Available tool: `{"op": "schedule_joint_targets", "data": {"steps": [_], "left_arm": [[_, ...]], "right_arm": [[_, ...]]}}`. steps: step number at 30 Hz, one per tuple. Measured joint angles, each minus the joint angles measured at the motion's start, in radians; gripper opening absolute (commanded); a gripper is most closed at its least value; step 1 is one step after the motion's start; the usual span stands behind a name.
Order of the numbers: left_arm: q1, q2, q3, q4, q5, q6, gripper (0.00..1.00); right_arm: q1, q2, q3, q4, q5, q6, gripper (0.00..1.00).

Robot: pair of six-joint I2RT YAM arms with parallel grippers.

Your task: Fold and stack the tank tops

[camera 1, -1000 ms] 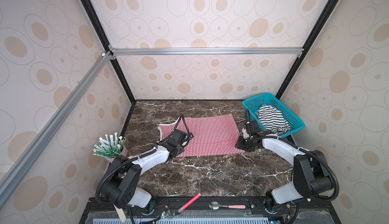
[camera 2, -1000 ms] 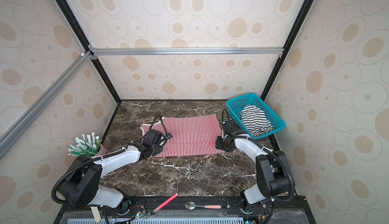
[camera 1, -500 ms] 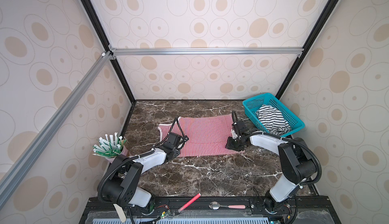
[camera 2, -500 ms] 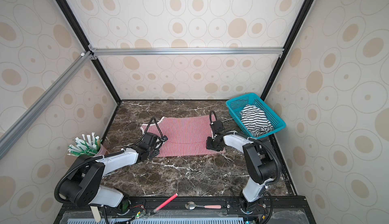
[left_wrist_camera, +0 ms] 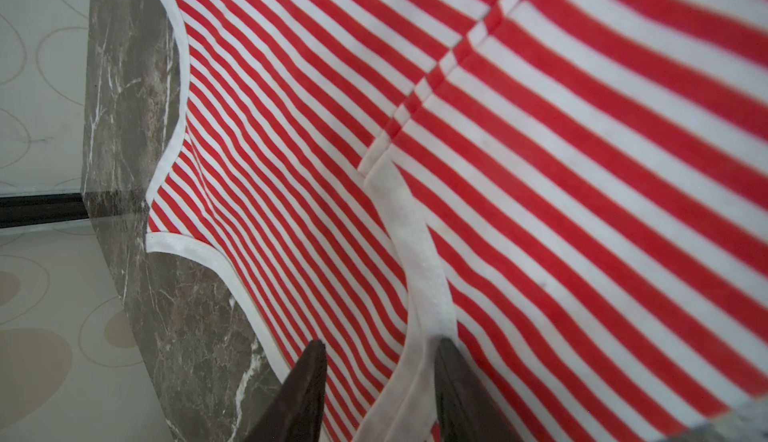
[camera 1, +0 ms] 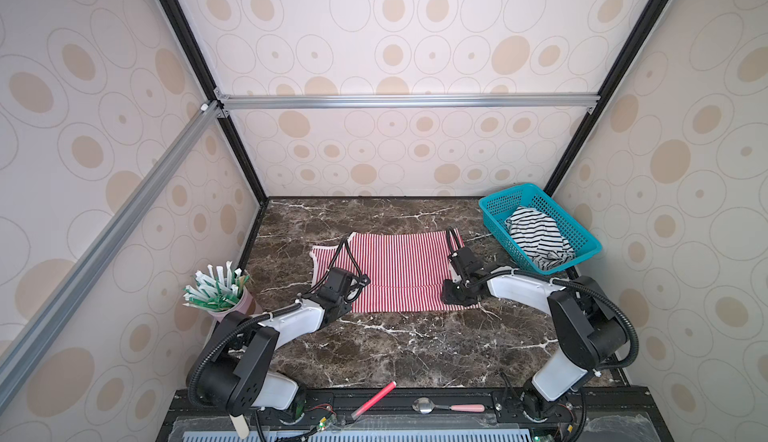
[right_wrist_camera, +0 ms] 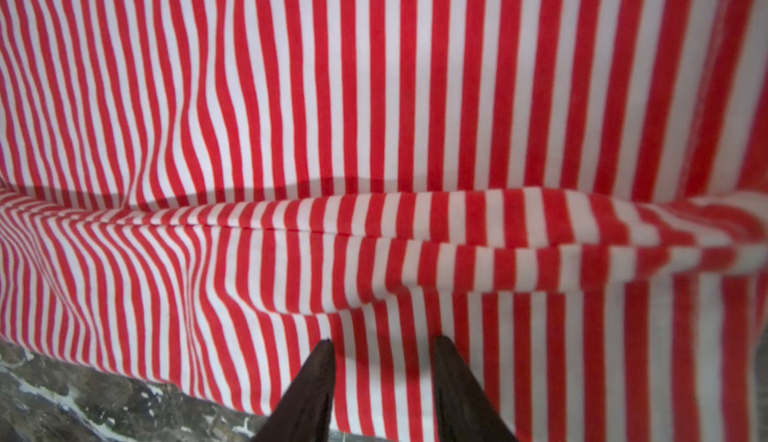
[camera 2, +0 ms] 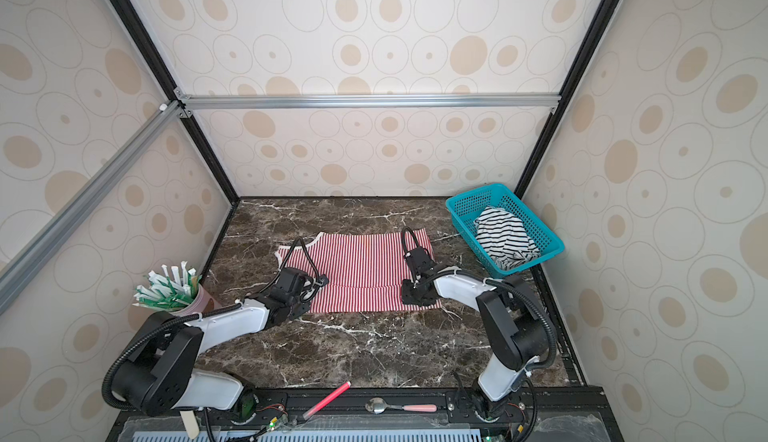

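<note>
1. The left end effector [left_wrist_camera: 380, 342] has its dark fingers [left_wrist_camera: 305, 381] spread partway and clamps nothing. Its tips sit low over the red-and-white tank top [camera 1: 399, 269], and the top's white trim [left_wrist_camera: 415, 253] runs between them.
2. The right end effector [right_wrist_camera: 382, 342] is also partly spread and empty. It is low over the same top near its front right corner, with a raised fold [right_wrist_camera: 415, 244] just beyond the tips. I cannot tell whether either pair of tips touches the cloth.
3. The red-and-white tank top lies spread out in the middle of the tabletop [camera 1: 374, 344], with its trimmed armhole end to the left. In both top views a fold line crosses its near part.
4. The black-and-white tank top [camera 1: 536, 240] lies crumpled in the teal basket [camera 1: 498, 203] at the far right corner.
5. The tabletop is dark brown marble with white veins.
6. A cup of wrapped packets [camera 1: 216, 290] stands at its left edge.
7. A red stick [camera 1: 374, 398] and a pink-handled spoon [camera 1: 449, 407] lie on the black front rail.
8. The walls are cream with tan ovals, and an aluminium bar [camera 1: 407, 101] crosses them.
</note>
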Motion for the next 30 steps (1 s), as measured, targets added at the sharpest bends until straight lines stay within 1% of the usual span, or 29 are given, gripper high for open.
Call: {"op": "schedule_joint_targets", "data": {"steps": [6,12,18,20,23,26,29,30], "left_arm": [[0.002,-0.106,-0.039,-0.122,0.042,0.062,0.44],[0.002,-0.195,-0.048,-0.283,0.115,0.116,0.45],[0.001,-0.225,-0.051,-0.345,0.151,0.131,0.45],[0.001,-0.226,-0.043,-0.363,0.16,0.131,0.46],[0.001,-0.233,-0.037,-0.381,0.175,0.134,0.5],[0.001,-0.225,-0.016,-0.38,0.183,0.132,0.51],[0.002,-0.163,0.057,-0.353,0.183,0.113,0.53],[0.004,-0.134,0.09,-0.336,0.183,0.103,0.55]], "right_arm": [[0.066,-0.069,-0.07,-0.02,0.016,0.021,0.42],[0.146,-0.154,-0.141,-0.071,0.028,0.067,0.42],[0.188,-0.219,-0.182,-0.132,0.029,0.104,0.44],[0.189,-0.243,-0.181,-0.164,0.051,0.105,0.45],[0.189,-0.298,-0.149,-0.211,0.118,0.102,0.5],[0.187,-0.329,-0.063,-0.223,0.181,0.086,0.51],[0.164,-0.315,0.035,-0.221,0.223,0.055,0.51],[0.141,-0.299,0.069,-0.219,0.229,0.04,0.51]]}}
